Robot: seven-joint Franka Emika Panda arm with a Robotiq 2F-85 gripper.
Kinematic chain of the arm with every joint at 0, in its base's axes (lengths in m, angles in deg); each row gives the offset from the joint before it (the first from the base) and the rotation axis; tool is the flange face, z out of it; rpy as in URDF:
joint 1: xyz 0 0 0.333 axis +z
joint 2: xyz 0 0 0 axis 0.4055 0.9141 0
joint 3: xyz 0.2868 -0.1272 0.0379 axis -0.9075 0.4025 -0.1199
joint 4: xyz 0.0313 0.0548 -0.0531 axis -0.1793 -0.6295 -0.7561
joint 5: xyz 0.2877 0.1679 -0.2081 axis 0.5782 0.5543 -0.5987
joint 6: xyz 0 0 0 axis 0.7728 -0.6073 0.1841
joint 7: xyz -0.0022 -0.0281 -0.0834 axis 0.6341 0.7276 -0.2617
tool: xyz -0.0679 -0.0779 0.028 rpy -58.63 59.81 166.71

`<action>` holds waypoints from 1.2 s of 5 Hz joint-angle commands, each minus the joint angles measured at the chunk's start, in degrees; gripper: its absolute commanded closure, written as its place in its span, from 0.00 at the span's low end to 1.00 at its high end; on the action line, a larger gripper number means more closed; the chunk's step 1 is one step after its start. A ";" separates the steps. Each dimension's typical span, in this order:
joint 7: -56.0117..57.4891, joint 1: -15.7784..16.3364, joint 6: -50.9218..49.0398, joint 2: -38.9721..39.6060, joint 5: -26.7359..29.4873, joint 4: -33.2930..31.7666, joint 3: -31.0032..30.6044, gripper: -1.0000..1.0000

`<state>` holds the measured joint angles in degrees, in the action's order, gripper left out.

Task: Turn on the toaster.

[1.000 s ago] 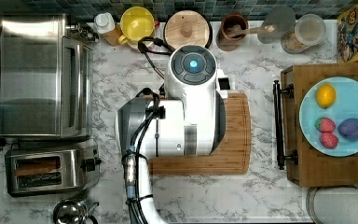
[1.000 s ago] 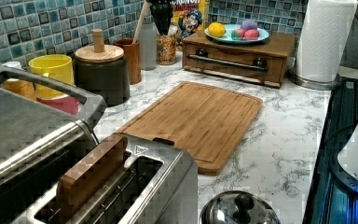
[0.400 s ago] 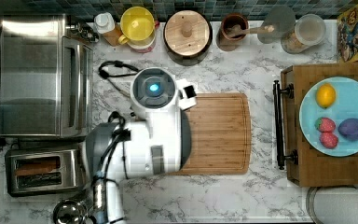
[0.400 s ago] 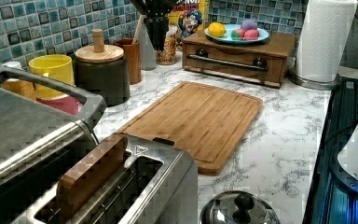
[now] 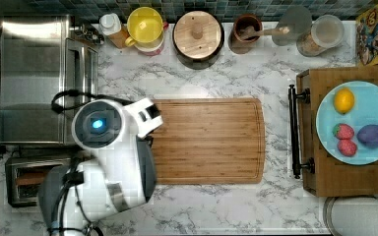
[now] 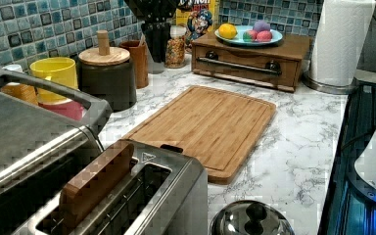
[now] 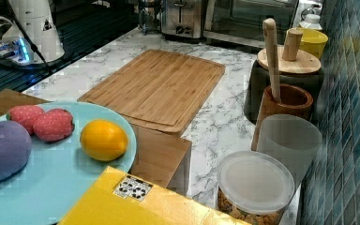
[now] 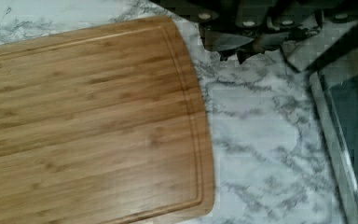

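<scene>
A white marble counter with grey veins filled the scene. Behind it ran a wall of small blue-green glazed tiles, seen again along the right view's right. A dark platform holding the robot's blue-lit base bordered the counter's front edge.

We see a white, grey-veined marble counter under a honey-brown bamboo cutting board. The far wall tiles are mottled blue-green. A yellow mug sits beside a dark canister with a pale wooden lid. At the top view's right, a light blue plate carries a yellow lemon, two red strawberries and a purple fruit. The toaster is brushed silver.
</scene>
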<state>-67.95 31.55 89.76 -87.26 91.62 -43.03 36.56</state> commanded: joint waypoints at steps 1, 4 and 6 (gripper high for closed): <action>4.51 3.14 2.10 -6.09 7.57 -9.25 -5.37 1.00; 10.03 8.43 8.27 -6.64 11.41 -12.80 -6.38 1.00; 11.88 9.63 13.57 -5.00 14.12 -15.55 -7.54 1.00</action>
<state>-60.07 38.36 100.91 -92.66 101.63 -56.46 29.96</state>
